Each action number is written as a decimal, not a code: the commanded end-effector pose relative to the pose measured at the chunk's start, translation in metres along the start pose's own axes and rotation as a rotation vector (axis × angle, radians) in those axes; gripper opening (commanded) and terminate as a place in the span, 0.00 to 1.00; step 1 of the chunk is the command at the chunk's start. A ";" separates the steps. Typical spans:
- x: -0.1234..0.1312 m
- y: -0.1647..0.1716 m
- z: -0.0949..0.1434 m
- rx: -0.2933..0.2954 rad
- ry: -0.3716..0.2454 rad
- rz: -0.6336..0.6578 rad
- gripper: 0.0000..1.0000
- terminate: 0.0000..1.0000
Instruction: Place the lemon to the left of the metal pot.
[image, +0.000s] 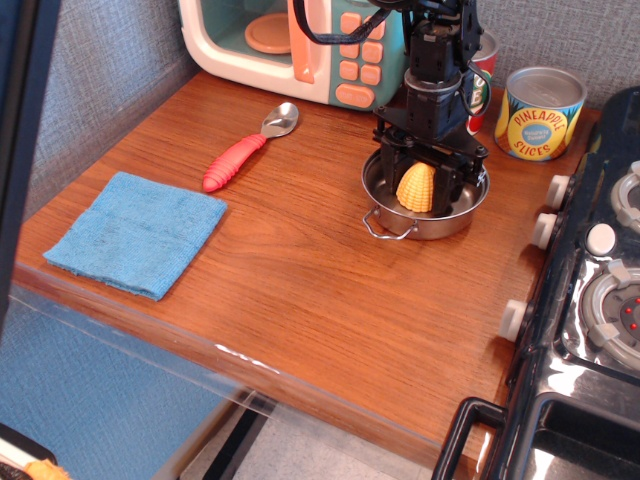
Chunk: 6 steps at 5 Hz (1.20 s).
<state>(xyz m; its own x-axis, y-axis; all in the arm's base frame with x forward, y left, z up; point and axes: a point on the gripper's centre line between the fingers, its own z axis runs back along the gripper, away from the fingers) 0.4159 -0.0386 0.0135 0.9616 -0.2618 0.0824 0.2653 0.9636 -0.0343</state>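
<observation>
Gripper (419, 187) clamping lemon (416, 187) between dark fingers, holding it just above metal pot (424, 200) interior. Step in hand, as judged: lift-out after grasp. Next move calling for raising lemon clear of pot rim, then carrying left toward bare wood between pot and red-handled spoon (243, 151), then lowering. Lemon base sitting visible between fingers; contact with pot floor not discernible. Tomato can behind arm mostly blocked.

Yellow lemon (416, 187), orange base; silver metal pot (425, 212); blue cloth (137, 232); red-handled spoon (248, 149).
</observation>
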 end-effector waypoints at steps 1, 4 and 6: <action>0.009 -0.004 0.041 -0.040 -0.080 -0.031 0.00 0.00; 0.000 0.098 0.089 0.039 -0.218 0.109 0.00 0.00; -0.027 0.105 0.044 0.048 -0.099 0.080 0.00 0.00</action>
<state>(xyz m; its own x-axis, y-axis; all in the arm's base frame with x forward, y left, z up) 0.4141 0.0714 0.0290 0.9752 -0.1793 0.1297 0.1830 0.9830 -0.0169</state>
